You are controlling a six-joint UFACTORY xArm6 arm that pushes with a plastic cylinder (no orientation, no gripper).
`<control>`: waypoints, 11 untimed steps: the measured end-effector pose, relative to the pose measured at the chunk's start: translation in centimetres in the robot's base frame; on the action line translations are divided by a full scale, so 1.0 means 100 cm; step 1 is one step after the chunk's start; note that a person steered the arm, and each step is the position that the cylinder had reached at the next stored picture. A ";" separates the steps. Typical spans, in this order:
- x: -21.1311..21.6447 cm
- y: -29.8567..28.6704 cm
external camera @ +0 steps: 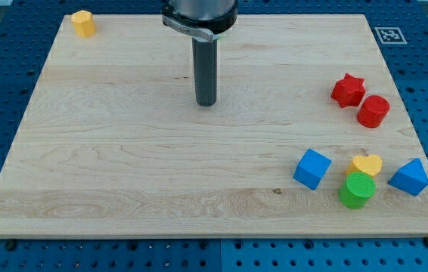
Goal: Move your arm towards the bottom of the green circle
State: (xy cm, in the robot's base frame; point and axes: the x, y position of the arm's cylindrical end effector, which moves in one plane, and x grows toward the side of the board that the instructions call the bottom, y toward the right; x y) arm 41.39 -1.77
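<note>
My tip (206, 103) stands on the wooden desk (123, 151) in the upper middle part of the view, at the end of a straight dark rod that comes down from the arm's round mount (199, 15) at the view's top. The arm carries no pincer, only this rod, so there is nothing that opens or closes and nothing is held. The tip touches no block. The green circle (357, 190), a short cylinder, lies far from the tip, near the view's bottom right corner of the desk. Just above it, and touching it or almost touching it, is the yellow heart (367, 164). To the view's left of these two is the blue cube (311, 168), near but apart from them, and to the view's right is the blue triangle (409, 177), also apart. Higher on the right side, the red star (348, 90) and the red cylinder (373, 111) sit just beside each other; whether they touch I cannot tell. One more yellow block (83, 23), with several sides, lies alone in the view's top left corner, well apart from the tip and from all other blocks. The desk rests on a blue surface with holes (2, 91).
</note>
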 end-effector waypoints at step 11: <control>0.172 0.205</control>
